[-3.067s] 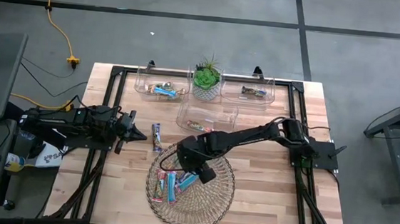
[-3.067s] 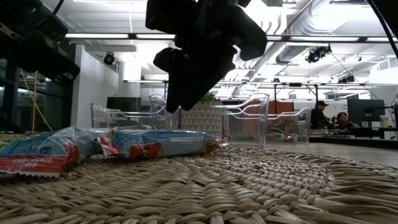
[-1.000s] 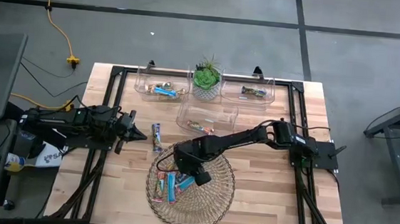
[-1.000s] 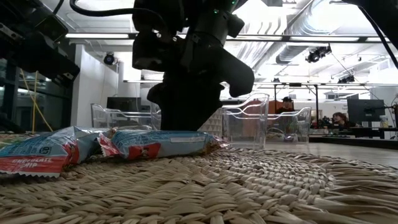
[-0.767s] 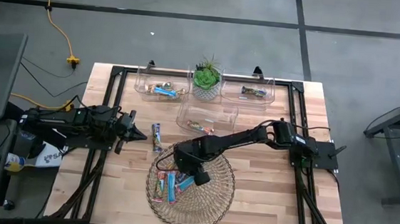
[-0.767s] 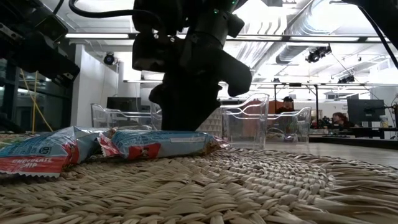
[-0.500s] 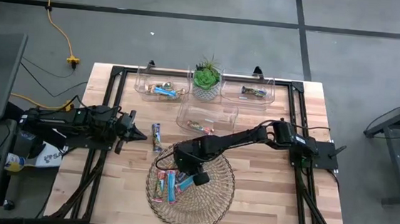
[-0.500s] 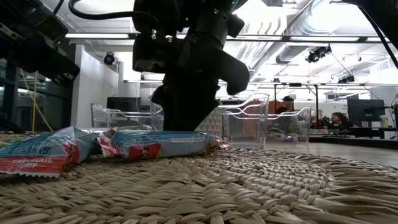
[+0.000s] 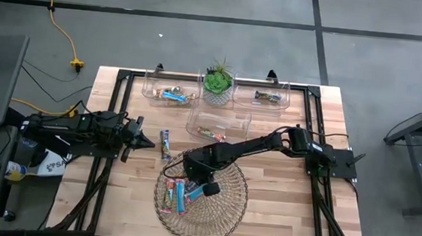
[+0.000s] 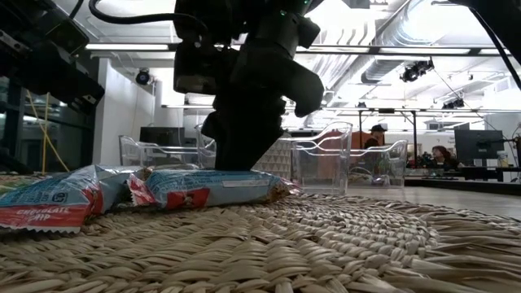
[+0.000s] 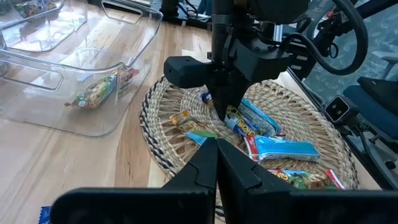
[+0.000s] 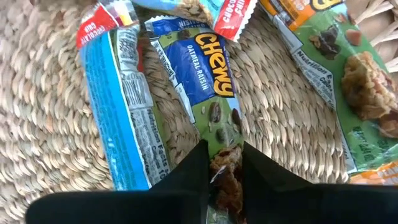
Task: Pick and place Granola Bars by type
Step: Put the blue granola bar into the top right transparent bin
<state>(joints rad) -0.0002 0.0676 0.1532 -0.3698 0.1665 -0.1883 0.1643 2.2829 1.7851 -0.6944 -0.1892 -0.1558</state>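
I'm working over the tabletop (image 9: 281, 184), where the wicker tray (image 9: 231, 202) sits at the near middle and three clear bins (image 9: 218, 122) stand beyond it. My left gripper (image 9: 143, 142) waits at the left with its fingers pressed together, empty, just beside a stray bar (image 9: 165, 143) lying on the wood. My right gripper (image 9: 204, 184) is down in the tray among the loose bars (image 9: 178, 195). Its fingers (image 12: 186, 174) straddle the middle of the green-and-blue oatmeal raisin bar (image 12: 214, 99) and look pinched onto it. I judge these bars light and the foil slick and crinkly, with a crumbly core, so a hard squeeze could crack one. I'd grip across the narrow width, on the body rather than the sealed end flap, which may slip. Neighbouring bars touch this one, some overlapping it, and might drag along.
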